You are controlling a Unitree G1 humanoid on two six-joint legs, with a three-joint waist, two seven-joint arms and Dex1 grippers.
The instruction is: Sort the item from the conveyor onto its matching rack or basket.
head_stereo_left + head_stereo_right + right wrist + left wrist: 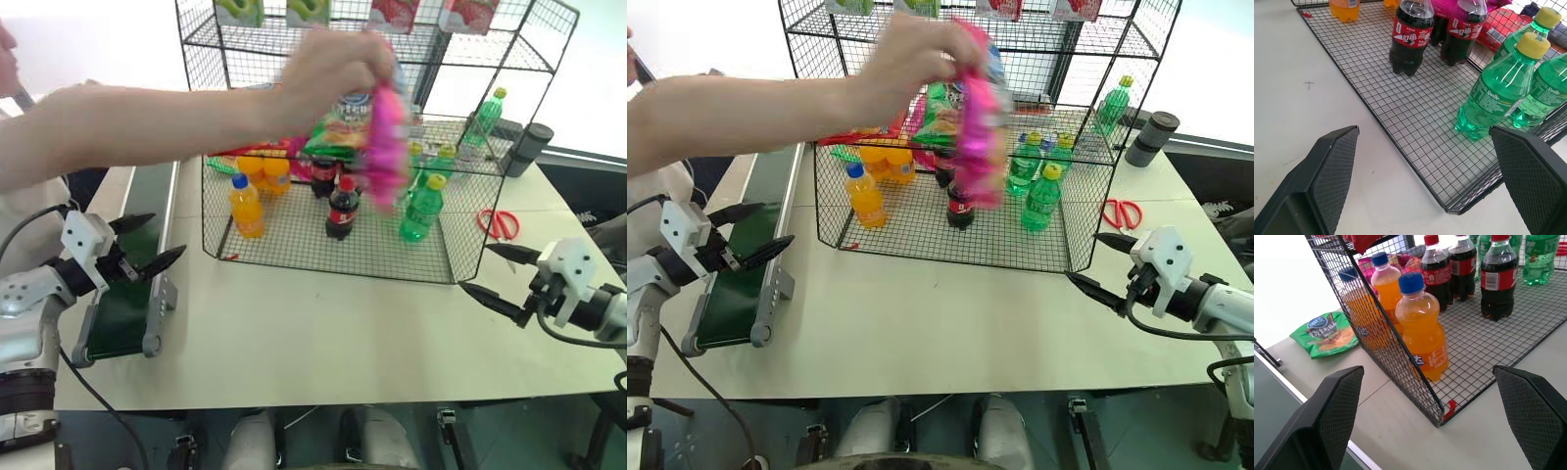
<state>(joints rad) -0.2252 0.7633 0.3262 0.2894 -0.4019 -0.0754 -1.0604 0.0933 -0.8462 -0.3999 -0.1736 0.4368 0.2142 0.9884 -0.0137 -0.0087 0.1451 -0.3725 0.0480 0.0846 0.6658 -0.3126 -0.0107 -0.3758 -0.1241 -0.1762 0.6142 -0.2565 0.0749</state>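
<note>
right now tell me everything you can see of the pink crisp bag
The pink crisp bag is glossy magenta plastic with a hint of a blue logo near its top. It hangs lengthwise in the air, motion-blurred, pinched at its upper end by a person's hand. It is in front of the black wire rack, above the cola bottles, and touches nothing else. Its print cannot be read.

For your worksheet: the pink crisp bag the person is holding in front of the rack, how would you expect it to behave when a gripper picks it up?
Probably floppy: the pink crisp bag hangs long and limp from the person's hand. Likely light for its size, since a pinch at its top carries it. Its glossy film may be slippery.
</note>
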